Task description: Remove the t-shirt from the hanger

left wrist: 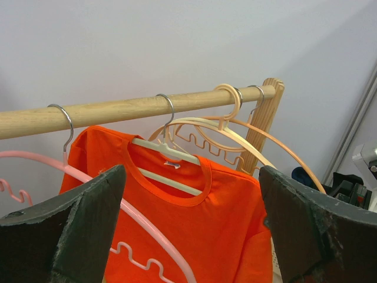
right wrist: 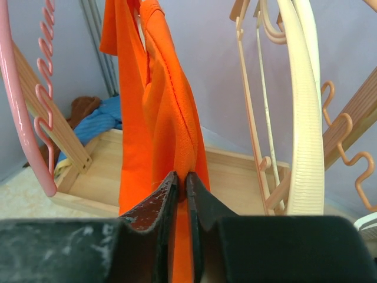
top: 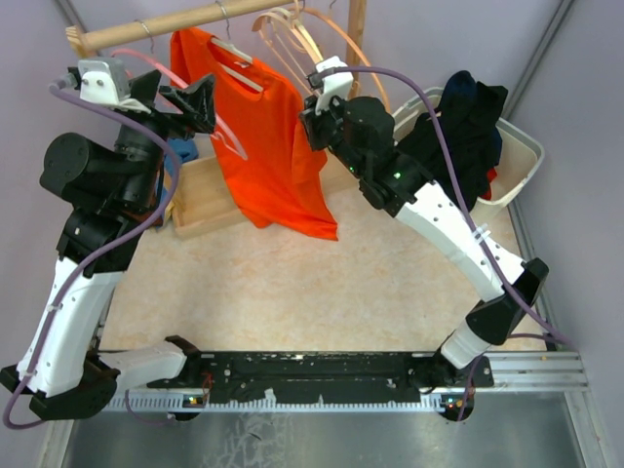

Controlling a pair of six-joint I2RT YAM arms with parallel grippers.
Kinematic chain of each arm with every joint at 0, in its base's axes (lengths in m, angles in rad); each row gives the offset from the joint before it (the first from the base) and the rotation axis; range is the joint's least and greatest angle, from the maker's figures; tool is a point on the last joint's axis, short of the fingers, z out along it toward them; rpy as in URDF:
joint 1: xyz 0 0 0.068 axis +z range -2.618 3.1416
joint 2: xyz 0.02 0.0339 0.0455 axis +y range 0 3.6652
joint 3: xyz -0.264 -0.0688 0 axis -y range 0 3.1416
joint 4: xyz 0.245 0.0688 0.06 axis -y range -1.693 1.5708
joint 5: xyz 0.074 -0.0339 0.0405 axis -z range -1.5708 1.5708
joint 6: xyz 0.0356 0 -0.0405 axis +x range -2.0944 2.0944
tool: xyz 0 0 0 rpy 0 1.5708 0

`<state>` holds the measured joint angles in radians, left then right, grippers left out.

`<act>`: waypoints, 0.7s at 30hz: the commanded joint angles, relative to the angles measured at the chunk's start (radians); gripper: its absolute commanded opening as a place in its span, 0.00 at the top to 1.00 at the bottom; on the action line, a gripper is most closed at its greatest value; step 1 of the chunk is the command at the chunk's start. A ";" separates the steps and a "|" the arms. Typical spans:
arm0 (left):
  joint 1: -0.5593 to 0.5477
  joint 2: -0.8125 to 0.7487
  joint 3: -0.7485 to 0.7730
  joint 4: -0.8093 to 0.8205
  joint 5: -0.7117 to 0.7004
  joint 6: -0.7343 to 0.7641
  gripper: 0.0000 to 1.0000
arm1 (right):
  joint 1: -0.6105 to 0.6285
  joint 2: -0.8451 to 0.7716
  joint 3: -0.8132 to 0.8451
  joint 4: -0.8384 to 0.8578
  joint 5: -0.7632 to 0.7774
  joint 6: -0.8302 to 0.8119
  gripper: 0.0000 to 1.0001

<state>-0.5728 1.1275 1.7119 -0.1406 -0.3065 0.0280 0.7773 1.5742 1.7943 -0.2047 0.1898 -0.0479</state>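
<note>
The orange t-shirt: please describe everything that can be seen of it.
The t-shirt is bright orange, of thin, smooth fabric, with short sleeves and a round collar. It hangs full length, slightly creased, on a white hanger hooked over the wooden rail, beside a pink hanger. The right tool is shut on a fold at its edge; the open left tool faces its collar.

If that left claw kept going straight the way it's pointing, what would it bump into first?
Most likely the pink hanger, whose arm crosses low between the left gripper's open fingers, in front of the orange t-shirt. Depth is hard to judge, so it could be the shirt.
</note>
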 commanded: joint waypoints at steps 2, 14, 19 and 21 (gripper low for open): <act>-0.002 -0.001 0.011 0.021 -0.010 0.016 0.01 | -0.004 -0.033 0.015 0.057 0.006 0.010 0.96; -0.002 0.121 0.141 0.001 0.010 0.017 0.01 | -0.004 -0.210 -0.172 0.066 0.050 0.044 1.00; -0.002 0.184 0.213 -0.031 0.014 0.012 0.01 | -0.004 -0.283 -0.241 0.068 0.072 0.049 1.00; -0.002 0.205 0.236 -0.043 0.008 0.014 0.01 | -0.004 -0.305 -0.259 0.068 0.083 0.048 1.00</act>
<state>-0.5728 1.3041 1.8843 -0.1623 -0.3023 0.0341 0.7776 1.3418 1.5620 -0.1665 0.2291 -0.0071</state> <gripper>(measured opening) 0.992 0.006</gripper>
